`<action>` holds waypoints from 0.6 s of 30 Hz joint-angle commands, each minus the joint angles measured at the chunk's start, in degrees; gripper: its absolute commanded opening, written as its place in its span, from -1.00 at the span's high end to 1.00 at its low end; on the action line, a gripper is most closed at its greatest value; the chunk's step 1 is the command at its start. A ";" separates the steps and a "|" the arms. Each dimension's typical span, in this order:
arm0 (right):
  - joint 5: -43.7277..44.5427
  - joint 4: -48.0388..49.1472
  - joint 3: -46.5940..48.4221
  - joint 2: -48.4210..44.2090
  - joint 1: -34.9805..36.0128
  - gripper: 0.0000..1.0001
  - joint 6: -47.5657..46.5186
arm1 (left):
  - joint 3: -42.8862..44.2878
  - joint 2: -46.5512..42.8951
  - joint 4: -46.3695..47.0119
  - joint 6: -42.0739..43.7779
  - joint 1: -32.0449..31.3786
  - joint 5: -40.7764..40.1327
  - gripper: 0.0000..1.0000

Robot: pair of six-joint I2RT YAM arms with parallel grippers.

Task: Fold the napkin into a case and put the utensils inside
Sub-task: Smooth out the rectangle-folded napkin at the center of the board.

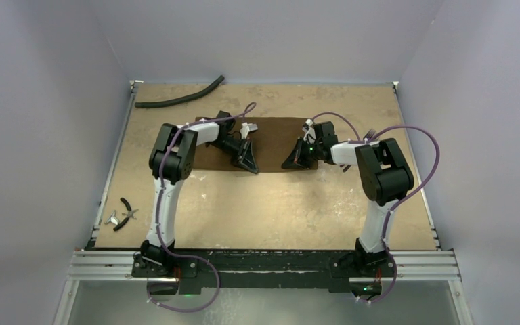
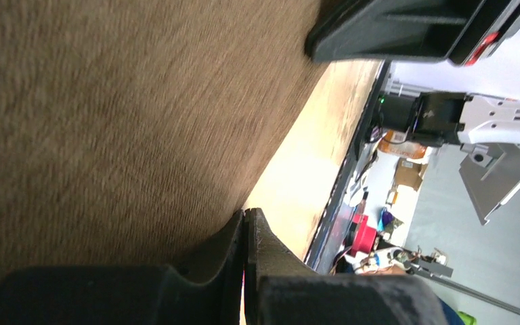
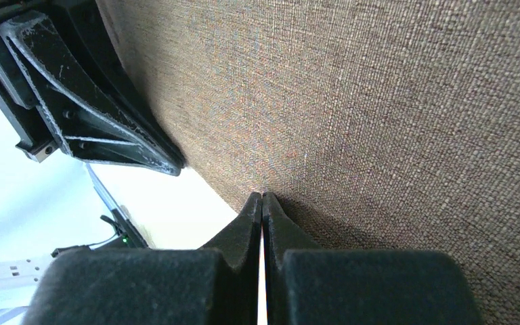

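Left end effector (image 2: 245, 220), right end effector (image 3: 263, 203) press on napkin (image 1: 274, 142) near edge; table (image 1: 277, 203) open toward bases

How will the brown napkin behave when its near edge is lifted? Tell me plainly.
Probably floppy: the napkin is thin woven cloth lying flat, so it should drape and fold. Likely light too; the left gripper and right gripper seem to press on just its edge. The coarse weave suggests it won't slip easily.

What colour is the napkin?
The napkin is plain brown, coarse-woven; right wrist view shows it best.
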 commanded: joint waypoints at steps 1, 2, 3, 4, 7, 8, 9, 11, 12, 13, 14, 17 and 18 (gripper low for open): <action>3.32 -3.29 -0.92 -0.82 0.03 1.00 -2.06 | 0.77 -1.44 -12.32 17.03 2.13 -7.03 0.98; 3.38 -3.26 -0.91 -0.68 0.03 1.00 -2.08 | 1.63 -1.61 -14.85 19.55 2.21 -7.37 0.99; 3.51 -3.23 -1.03 -0.67 0.04 1.00 -2.19 | 1.88 -1.74 -16.79 21.73 2.57 -7.16 0.98; 3.68 -3.24 -1.16 -0.55 0.03 1.00 -2.28 | 1.96 -1.81 -18.15 23.22 3.16 -6.90 0.98; 4.07 -3.32 -1.37 -0.40 0.05 1.00 -2.57 | 2.99 -1.30 -23.42 28.23 4.86 -6.54 0.98; 4.09 -3.40 -1.44 -0.37 0.03 1.00 -2.71 | 3.06 -1.19 -24.55 29.30 5.71 -6.64 0.97; 4.13 -3.41 -1.56 -0.40 0.03 1.00 -2.78 | 2.99 -1.11 -25.04 29.99 6.53 -6.82 0.98; 4.18 -3.49 -1.71 -0.48 0.04 1.00 -2.99 | 2.80 -1.05 -25.40 30.56 8.74 -7.10 0.97; 4.31 -3.50 -1.82 -0.55 0.05 1.00 -3.04 | 2.91 -0.97 -25.51 30.84 9.77 -7.32 0.97; 4.41 -3.55 -1.83 -0.57 0.10 1.00 -3.15 | 3.16 -0.74 -25.61 30.99 11.02 -7.67 0.97; 4.50 -3.63 -1.84 -0.57 0.04 1.00 -3.23 | 3.50 -0.56 -25.74 31.04 12.19 -7.87 0.97; 4.60 -3.57 -1.90 -0.58 0.03 1.00 -3.35 | 4.32 -0.39 -26.40 31.59 14.92 -8.63 0.97; 4.61 -3.53 -1.92 -0.66 0.03 1.00 -3.35 | 4.38 -0.71 -26.41 31.75 15.69 -9.10 0.98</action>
